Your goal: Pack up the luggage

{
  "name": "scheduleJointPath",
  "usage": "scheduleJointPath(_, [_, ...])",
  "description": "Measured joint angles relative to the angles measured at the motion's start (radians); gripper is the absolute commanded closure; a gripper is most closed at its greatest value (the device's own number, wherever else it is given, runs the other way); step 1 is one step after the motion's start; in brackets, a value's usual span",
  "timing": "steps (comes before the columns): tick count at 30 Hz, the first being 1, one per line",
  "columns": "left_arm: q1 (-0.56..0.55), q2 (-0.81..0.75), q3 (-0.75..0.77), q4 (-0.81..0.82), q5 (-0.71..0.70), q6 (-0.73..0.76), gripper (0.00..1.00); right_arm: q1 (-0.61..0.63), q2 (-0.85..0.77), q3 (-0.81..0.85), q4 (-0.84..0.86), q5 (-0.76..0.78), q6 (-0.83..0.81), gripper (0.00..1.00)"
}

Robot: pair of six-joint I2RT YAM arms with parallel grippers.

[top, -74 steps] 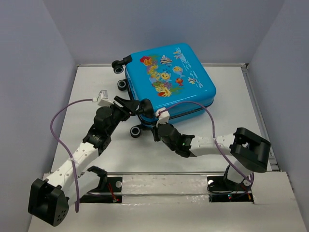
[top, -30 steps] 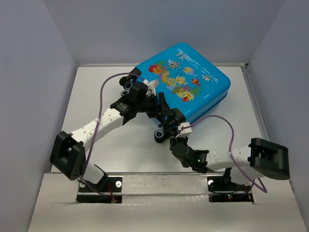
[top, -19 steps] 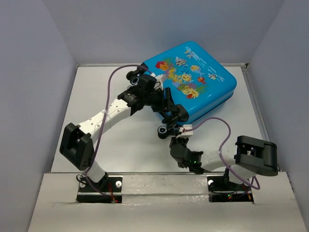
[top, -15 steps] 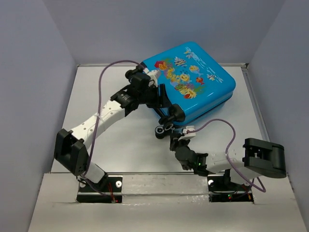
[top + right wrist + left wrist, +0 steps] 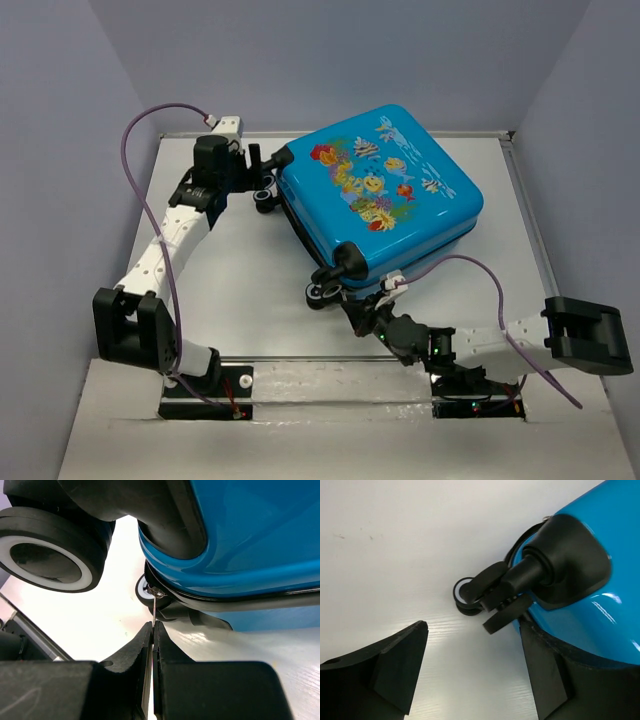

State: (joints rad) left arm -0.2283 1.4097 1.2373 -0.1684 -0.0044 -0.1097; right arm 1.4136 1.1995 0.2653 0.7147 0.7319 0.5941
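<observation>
The blue suitcase (image 5: 385,195) lies closed on the white table (image 5: 230,290), fish print up, its wheels pointing left. My left gripper (image 5: 258,172) is open and empty at its far-left corner. In the left wrist view the open gripper (image 5: 475,675) frames a black-and-white wheel (image 5: 469,594) and the blue shell (image 5: 590,615), and its right finger (image 5: 545,680) is clear of the shell. My right gripper (image 5: 362,306) is at the near corner. In the right wrist view it (image 5: 153,628) is shut on the thin metal zipper pull (image 5: 155,611), below the shell (image 5: 250,540) and a wheel (image 5: 47,555).
Two near wheels (image 5: 330,280) jut out just left of my right gripper. Grey walls close in the table on the left, back and right. A raised rail (image 5: 340,360) runs along the near edge by the arm bases.
My left gripper has pulled away from the near wheel and swung back and left to the far-left wheel corner. The suitcase has shifted a little towards me. My right gripper keeps hold at the near corner.
</observation>
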Motion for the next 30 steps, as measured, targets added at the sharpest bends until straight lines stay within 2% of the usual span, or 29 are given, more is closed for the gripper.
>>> scheduleJointPath(6, [0.079, 0.046, -0.034, 0.031, 0.117, 0.114, 0.07, 0.0, -0.06, -0.033, -0.023, -0.023, 0.005, 0.93])
scheduleJointPath(8, [0.079, 0.077, -0.032, 0.043, 0.153, 0.145, 0.04, 0.0, -0.074, -0.04, -0.032, -0.026, 0.005, 0.93])
scheduleJointPath(16, [0.072, 0.18, 0.007, 0.032, 0.304, 0.229, 0.04, 0.0, -0.109, -0.052, -0.054, -0.04, 0.005, 0.93])
scheduleJointPath(22, [0.066, 0.181, 0.017, 0.032, 0.312, 0.244, 0.04, 0.0, -0.109, -0.052, -0.055, -0.042, 0.001, 0.93])
scheduleJointPath(26, [0.048, 0.206, 0.09, -0.01, 0.28, 0.272, 0.04, 0.0, -0.108, -0.052, -0.055, -0.042, 0.002, 0.93])
scheduleJointPath(30, [0.033, 0.251, 0.137, -0.032, 0.265, 0.291, 0.12, 0.0, -0.106, -0.052, -0.055, -0.042, 0.005, 0.93])
